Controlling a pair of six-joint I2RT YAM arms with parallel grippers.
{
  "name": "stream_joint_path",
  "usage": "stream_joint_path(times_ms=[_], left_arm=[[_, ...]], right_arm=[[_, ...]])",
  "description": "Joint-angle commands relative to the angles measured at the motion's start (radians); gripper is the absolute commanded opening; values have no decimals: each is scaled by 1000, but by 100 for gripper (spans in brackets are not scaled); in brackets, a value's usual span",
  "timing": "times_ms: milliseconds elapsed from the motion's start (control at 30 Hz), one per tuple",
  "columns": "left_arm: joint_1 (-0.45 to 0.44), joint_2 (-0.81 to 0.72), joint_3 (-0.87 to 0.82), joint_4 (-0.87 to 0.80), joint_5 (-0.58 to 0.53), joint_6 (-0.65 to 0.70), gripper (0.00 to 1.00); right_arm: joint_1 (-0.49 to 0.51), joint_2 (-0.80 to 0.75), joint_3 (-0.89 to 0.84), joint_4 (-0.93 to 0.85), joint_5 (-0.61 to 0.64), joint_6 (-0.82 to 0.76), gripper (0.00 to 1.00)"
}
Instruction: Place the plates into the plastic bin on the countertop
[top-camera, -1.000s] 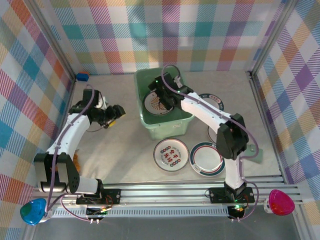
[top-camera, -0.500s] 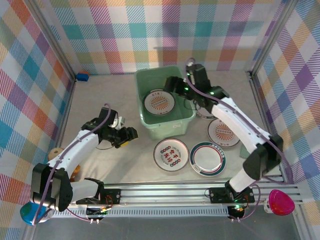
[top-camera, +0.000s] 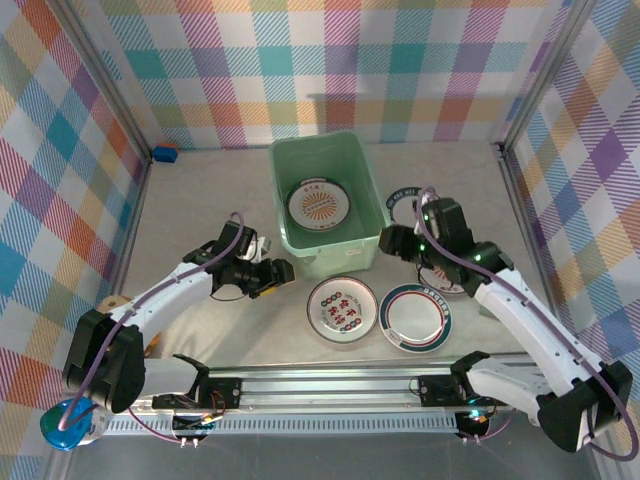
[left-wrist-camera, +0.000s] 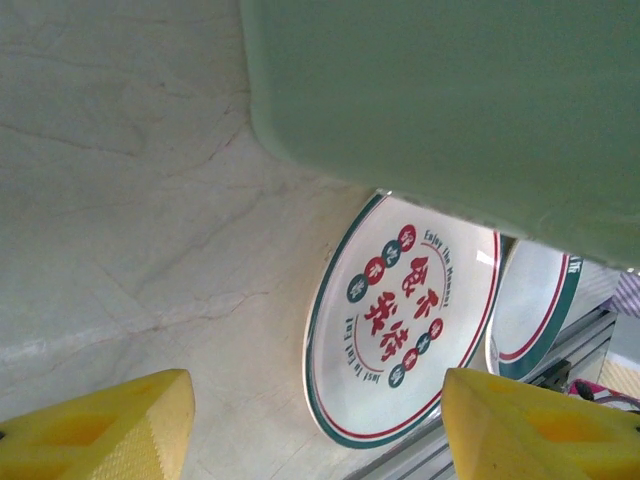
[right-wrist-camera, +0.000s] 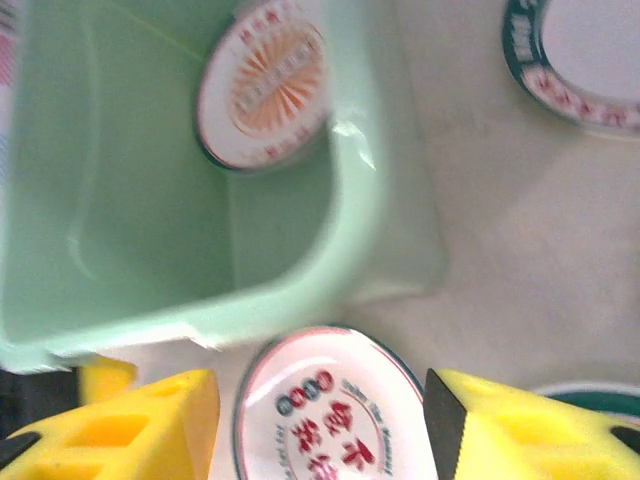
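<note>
Plates are spread between the plastic bin (top-camera: 330, 256) and the desk (top-camera: 210, 200). One orange-sunburst plate (top-camera: 317, 205) lies flat on the bin's floor at upper centre of the top view. The right wrist view shows the same plate (right-wrist-camera: 265, 85) at the top of its frame, inside the bin's mint wall (right-wrist-camera: 150, 210).

Below the bin's near wall, a red-lettered plate (top-camera: 342, 309) rests on the desk. A green-rimmed plate (top-camera: 413, 317) sits just beside it on the right. A dark-rimmed plate (top-camera: 412, 203) lies to the right of the bin, near the right arm.

The left fingers (top-camera: 278, 272) sit low at the bin's lower left corner, close to its wall. In the left wrist view the yellow left fingers (left-wrist-camera: 100, 425) stand wide apart with nothing between them. Past them lie the red-lettered plate (left-wrist-camera: 405, 320) and the bin wall (left-wrist-camera: 450, 100).

The right fingers (top-camera: 388, 240) hover at the bin's lower right corner. They are spread wide and empty (right-wrist-camera: 130, 425), with the red-lettered plate (right-wrist-camera: 330, 410) on the desk below the gap.
</note>
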Motion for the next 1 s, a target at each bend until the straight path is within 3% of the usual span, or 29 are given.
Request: stream_joint_path(times_ms=[0,300,567,967], left_arm=[[-12,7,35,3,2,6,67],[-12,18,69,10,-26,6,69],[-1,-23,106,-73,-179,11,70],[28,-90,117,-120,-226,25,71]], right_arm=[[3,-30,-95,1,-10,41,56],[6,113,-176,98,-157,-64,57],[68,250,-175,152,-117,-127,54],[114,402,-210,272,-108,-185,53]])
